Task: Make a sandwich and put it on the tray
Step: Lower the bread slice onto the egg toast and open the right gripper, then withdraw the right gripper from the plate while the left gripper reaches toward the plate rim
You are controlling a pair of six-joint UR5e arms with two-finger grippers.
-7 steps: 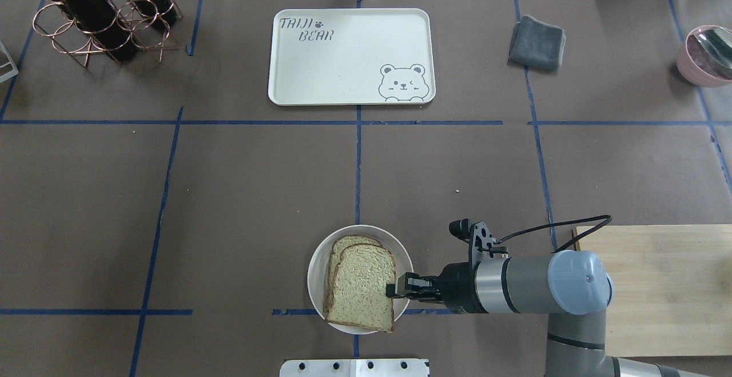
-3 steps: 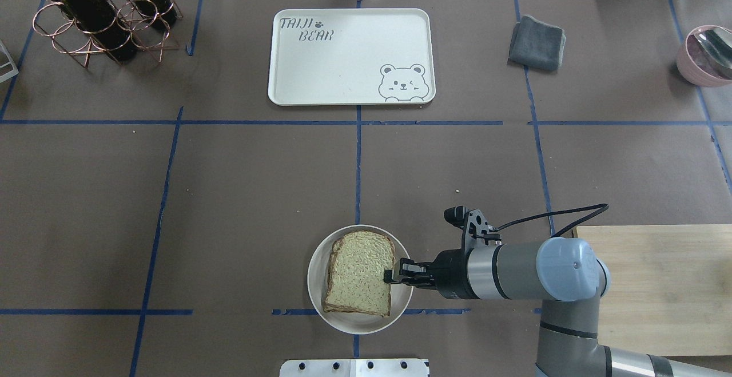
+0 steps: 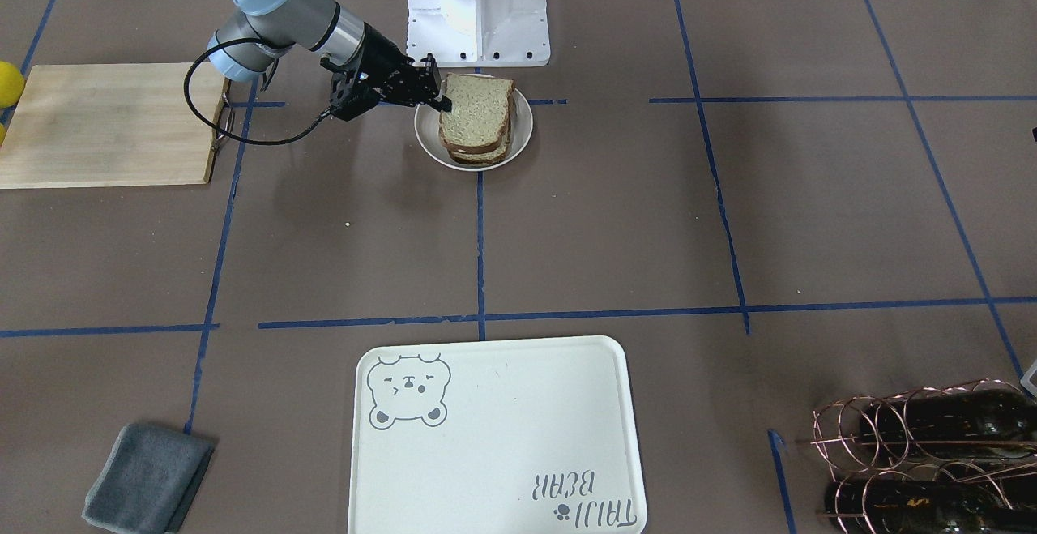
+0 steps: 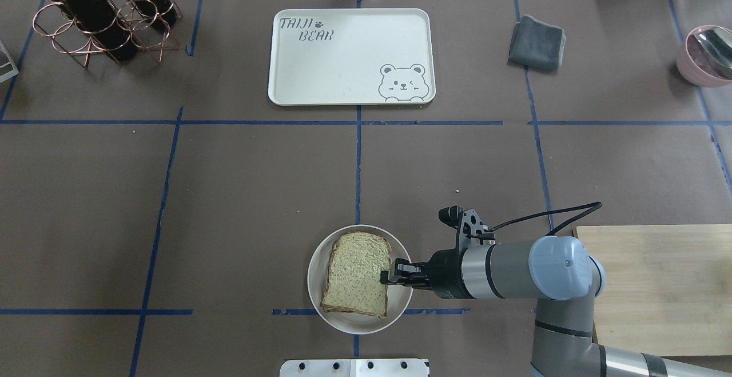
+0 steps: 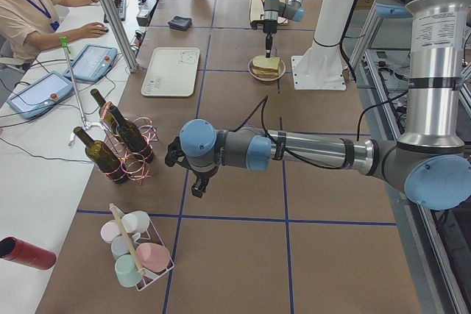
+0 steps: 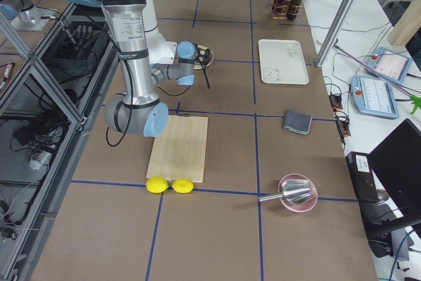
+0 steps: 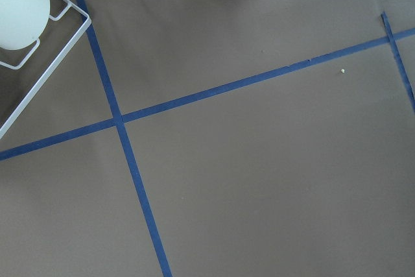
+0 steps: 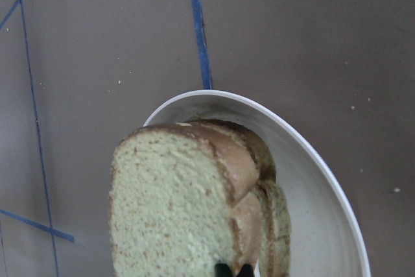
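Two tan speckled bread slices with dark crust lie stacked on a small round white plate at the table's near middle. My right gripper is shut on the right edge of the top slice, which lies squarely over the lower one. The stack also shows in the front view and the right wrist view. The egg is not visible. The off-white bear tray is bare at the far middle. My left gripper hangs over the table's left end; I cannot tell its state.
A pale wooden cutting board lies right of my right arm. A grey cloth is right of the tray. A copper bottle rack stands far left. A pink bowl is far right. Two lemons lie by the board.
My right gripper has moved away from the robot with the top slice. The slice went from offset to squarely over the lower one.
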